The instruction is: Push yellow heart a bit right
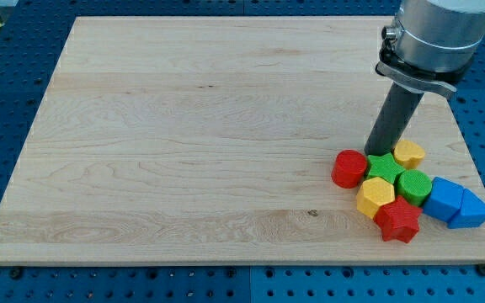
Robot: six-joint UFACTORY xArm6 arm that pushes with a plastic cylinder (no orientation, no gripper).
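Note:
The yellow heart (409, 153) lies at the view's lower right, at the top of a tight cluster of blocks. My tip (376, 153) stands just left of the heart, between it and the red cylinder (349, 167), and touches or nearly touches the green star (383, 167). Below lie a green cylinder (413, 185), a yellow hexagon (375, 197) and a red star (399, 220).
A blue block (444, 199) and a blue triangle (471, 210) lie at the cluster's right, near the wooden board's (183, 126) right edge. The board's bottom edge runs just below the red star.

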